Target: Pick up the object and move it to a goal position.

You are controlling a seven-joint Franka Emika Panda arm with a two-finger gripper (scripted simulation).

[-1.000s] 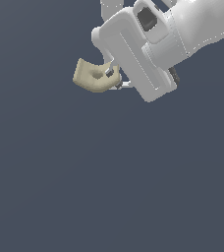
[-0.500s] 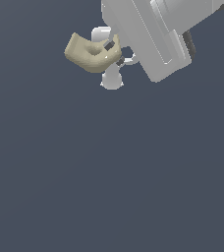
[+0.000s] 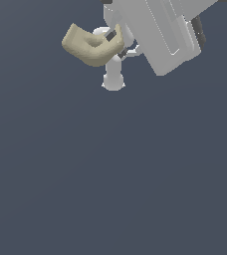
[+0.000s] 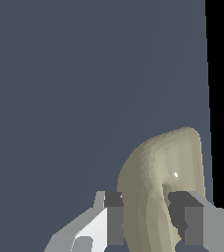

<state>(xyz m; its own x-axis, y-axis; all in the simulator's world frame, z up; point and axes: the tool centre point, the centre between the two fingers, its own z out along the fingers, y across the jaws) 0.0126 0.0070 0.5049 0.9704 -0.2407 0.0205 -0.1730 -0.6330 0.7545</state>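
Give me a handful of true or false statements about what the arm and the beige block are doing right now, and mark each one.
1. The end effector is shut on the beige block. True.
2. The block lies flat on the grey surface, apart from the arm. False: it is clamped between the fingers, one on each side.
3. In the exterior view the block sits to the left of the white arm body. True.
4. The block is bright red. False: it is pale beige.
5. A second loose object lies on the grey surface in the exterior view. False: only the block and the arm show there.
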